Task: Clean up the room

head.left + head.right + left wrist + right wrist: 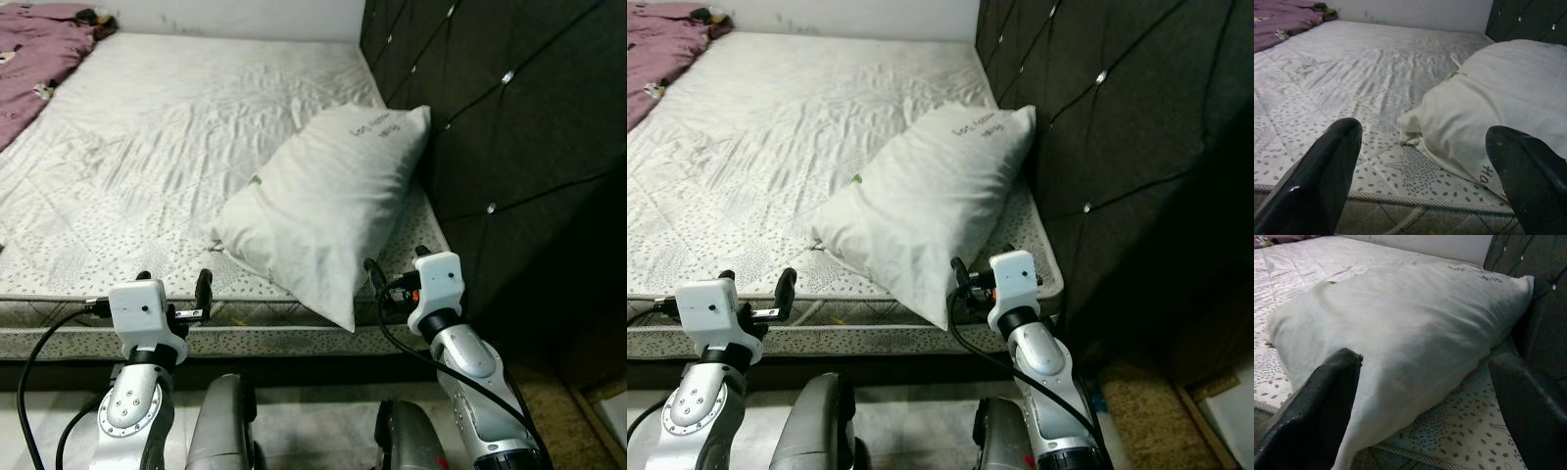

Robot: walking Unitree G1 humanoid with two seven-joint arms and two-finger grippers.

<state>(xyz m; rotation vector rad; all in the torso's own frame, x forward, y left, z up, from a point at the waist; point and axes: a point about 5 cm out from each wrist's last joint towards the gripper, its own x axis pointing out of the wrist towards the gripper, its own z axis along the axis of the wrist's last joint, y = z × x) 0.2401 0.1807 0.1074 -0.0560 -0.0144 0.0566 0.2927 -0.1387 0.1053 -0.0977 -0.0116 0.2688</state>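
We stand at the side edge of the bed point(176, 147), with the pillow point(323, 206) at about one o'clock from us, leaning slantwise against the dark padded headboard point(509, 127) and its lower corner hanging over the mattress edge. It looks out of place there, so we judge it the thing to tidy next. A purple blanket point(34, 59) lies bunched at the far corner, around ten o'clock, well apart from the pillow.

Our right gripper point(392, 284) is raised to mattress height just beside the pillow's overhanging corner, jaws spread wide and empty; the right wrist view shows the pillow lying between the two fingers point(1317, 411), which suggests a grasp is being lined up. Our left gripper point(174, 294) is held level at the mattress edge around eleven o'clock, jaws likewise released, pointing across the bare sheet with nothing between them.
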